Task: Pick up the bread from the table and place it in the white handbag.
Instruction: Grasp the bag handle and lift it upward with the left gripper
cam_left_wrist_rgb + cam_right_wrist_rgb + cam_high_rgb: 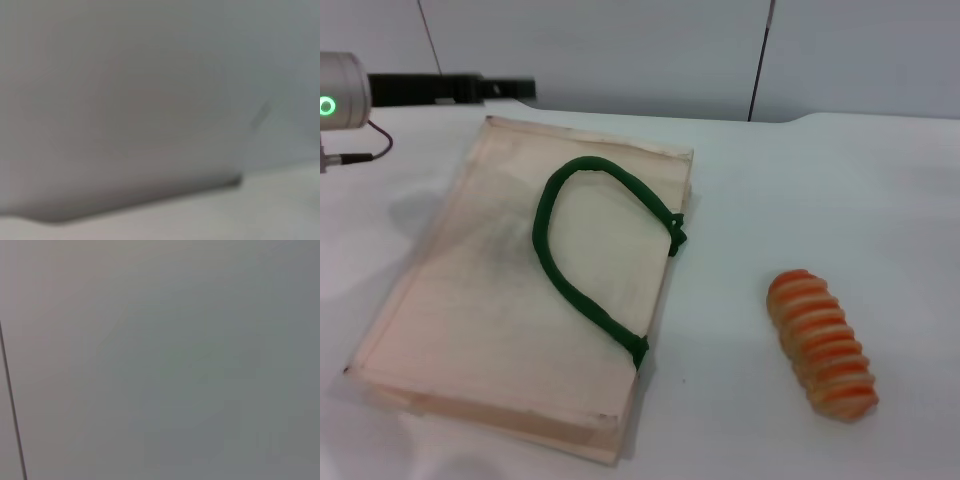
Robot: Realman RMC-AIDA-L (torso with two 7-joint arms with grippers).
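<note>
The bread (822, 344), an orange loaf with pale ridged stripes, lies on the white table (820, 190) at the front right. The white handbag (480, 310) lies flat at the left centre, its dark green rope handle (582, 250) looped on top. My left gripper (505, 88) hangs at the far left back, beyond the bag's far edge and far from the bread. It holds nothing that I can see. My right gripper is out of view. Both wrist views show only plain grey wall, and the left wrist view also shows a strip of pale surface.
A grey panelled wall (650, 50) stands behind the table's far edge. Bare tabletop lies between the bag and the bread and around the bread.
</note>
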